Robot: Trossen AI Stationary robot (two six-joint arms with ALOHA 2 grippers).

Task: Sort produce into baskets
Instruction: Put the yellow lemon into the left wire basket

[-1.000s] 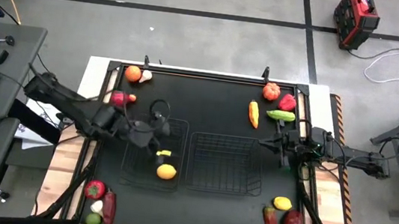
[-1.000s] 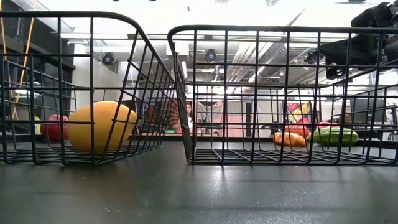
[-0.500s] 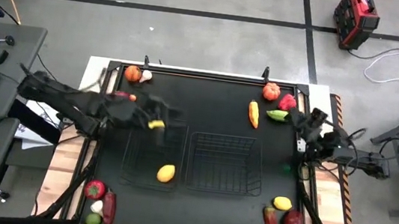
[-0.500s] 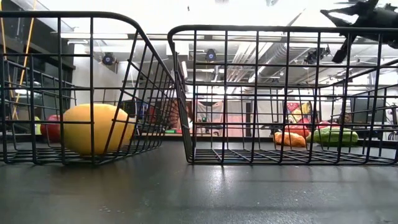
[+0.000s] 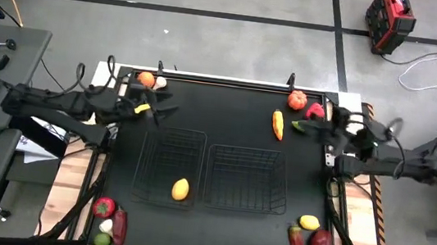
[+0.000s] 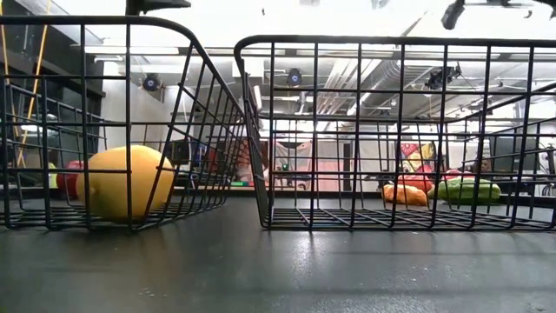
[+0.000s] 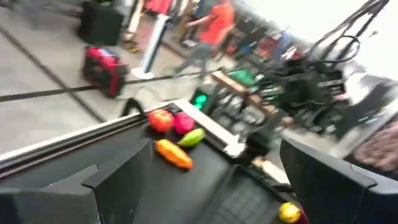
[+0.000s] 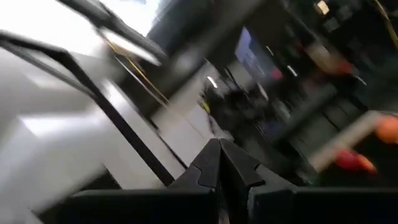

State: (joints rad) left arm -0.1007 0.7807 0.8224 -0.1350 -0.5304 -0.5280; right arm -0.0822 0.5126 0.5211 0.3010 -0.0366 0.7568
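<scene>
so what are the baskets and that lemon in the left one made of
Baskets: thin black wire, likely coated metal, shown by the open see-through grid. Lemon: smooth, evenly coloured yellow skin with a dull sheen, possibly plastic; real fruit can't be ruled out.

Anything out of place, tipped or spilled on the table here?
Nothing stands out. Both baskets sit flat side by side; the left one holds a single lemon, the right one nothing. The other produce lies in clusters near the table's corners.
</scene>
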